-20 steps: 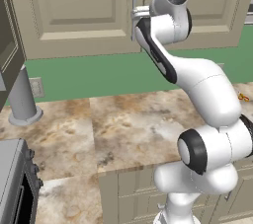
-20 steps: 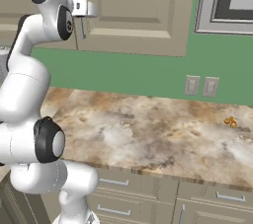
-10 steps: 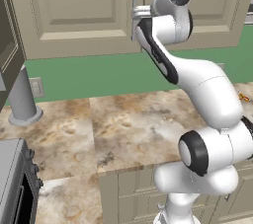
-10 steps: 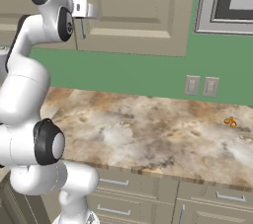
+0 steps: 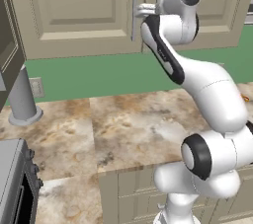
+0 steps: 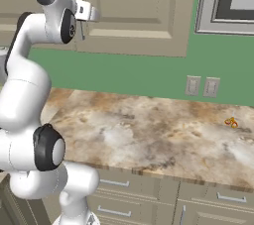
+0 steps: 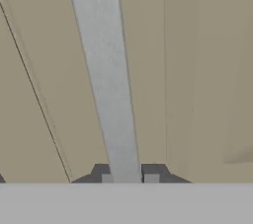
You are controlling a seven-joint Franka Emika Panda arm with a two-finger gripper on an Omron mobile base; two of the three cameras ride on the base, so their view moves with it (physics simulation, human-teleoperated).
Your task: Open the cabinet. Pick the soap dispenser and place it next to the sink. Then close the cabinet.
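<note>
The gripper (image 7: 126, 177) is closed on the silver bar handle (image 7: 106, 80) of the cabinet (image 5: 74, 16), with one dark finger tip on each side of the bar. Seen from the hand, the handle runs as a pale grey strip from the finger tips up across the beige door panel.

In the left base view the gripper (image 5: 140, 10) sits at the right of the two handles (image 5: 134, 8), which stand either side of the seam between the doors, and the right door has just begun to open while the left is shut. In the right base view the gripper (image 6: 92, 15) reaches the same handle (image 6: 78, 2).

Below the cabinet runs a green wall, then the marbled brown counter (image 5: 128, 124). A large grey flared-base post (image 5: 21, 100) stands on the counter well to the left of the cabinet's handles. Two wall outlets (image 6: 201, 86) sit on the green wall below the cabinet, to its right.
</note>
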